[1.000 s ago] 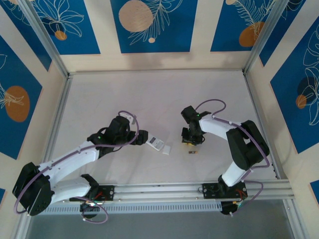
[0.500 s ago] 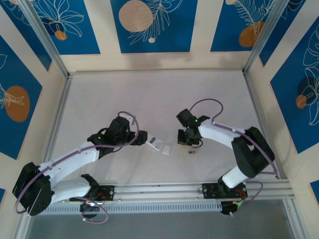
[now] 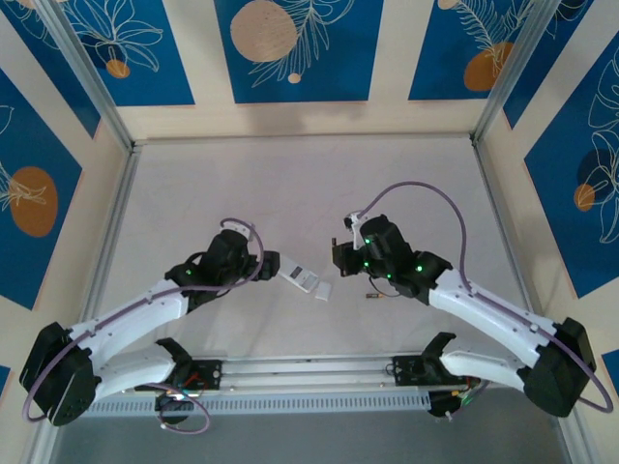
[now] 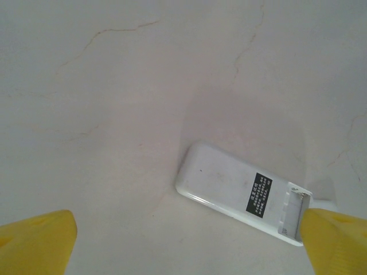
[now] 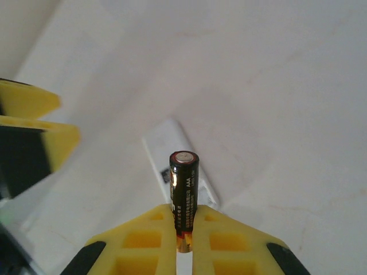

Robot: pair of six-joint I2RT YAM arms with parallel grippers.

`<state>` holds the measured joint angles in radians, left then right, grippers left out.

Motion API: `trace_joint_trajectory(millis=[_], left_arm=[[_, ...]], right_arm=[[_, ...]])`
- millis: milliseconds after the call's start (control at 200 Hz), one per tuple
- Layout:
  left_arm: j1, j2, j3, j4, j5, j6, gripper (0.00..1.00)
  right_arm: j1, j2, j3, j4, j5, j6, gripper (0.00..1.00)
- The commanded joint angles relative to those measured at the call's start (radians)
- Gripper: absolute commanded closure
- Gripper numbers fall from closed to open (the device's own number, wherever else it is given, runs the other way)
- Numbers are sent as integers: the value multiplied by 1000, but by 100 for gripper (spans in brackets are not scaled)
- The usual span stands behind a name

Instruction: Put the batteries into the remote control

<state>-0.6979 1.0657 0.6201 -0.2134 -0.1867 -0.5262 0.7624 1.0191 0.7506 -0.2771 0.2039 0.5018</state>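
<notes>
Both arms: white shell links, black joint housings, seen on left arm (image 3: 145,307) and right arm (image 3: 484,304). Purple cable (image 3: 406,187) loops off each wrist and base. Green indicator lights (image 3: 418,263) on right arm's joints. Left gripper (image 4: 188,223): yellow fingers (image 4: 37,243) with black parts. Right gripper (image 5: 183,215): yellow fingers (image 5: 143,238) with square recessed pockets and black corner patches (image 5: 92,252).
</notes>
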Motion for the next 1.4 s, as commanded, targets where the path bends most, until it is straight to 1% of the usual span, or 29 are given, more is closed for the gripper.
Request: trace_joint_trajectory(millis=[0,160,450,530,615,715,765,840,940,1055,1110,1185,1310,1395], left_arm=[[6,-5,-7,32,-32,-23,0],[7,22,17,29,-38,-16,0],[11,57,48,30,-44,0,0],[16,78,56,26,-37,5,0],[23,96,59,37,-25,5,0],[32,129,65,51,-14,0,0],[37,146,70,49,-15,-9,0],[50,170,67,66,0,-15,0],[71,194,62,96,41,-14,0],[100,224,57,131,94,-17,0],[111,240,49,155,110,-26,0],[125,259,34,192,142,-39,0],[134,280,1,281,219,-56,0],[135,293,-16,321,251,-64,0]], right_arm=[[15,-63,-33,72,-75,-63,88],[37,-102,-51,103,-115,-111,86],[66,-111,-49,100,-86,-138,85],[68,-105,-46,98,-88,-129,85],[71,-79,-29,63,-61,-98,85],[71,-26,-5,18,-63,-21,85],[72,5,2,2,-63,41,85],[77,58,7,-3,-80,129,82],[91,148,42,-35,-87,249,82],[99,261,104,-113,-71,407,83],[100,314,129,-134,-96,475,85],[107,381,173,-186,-107,564,85],[115,453,206,-204,-155,667,85],[115,481,221,-232,-158,717,85]])
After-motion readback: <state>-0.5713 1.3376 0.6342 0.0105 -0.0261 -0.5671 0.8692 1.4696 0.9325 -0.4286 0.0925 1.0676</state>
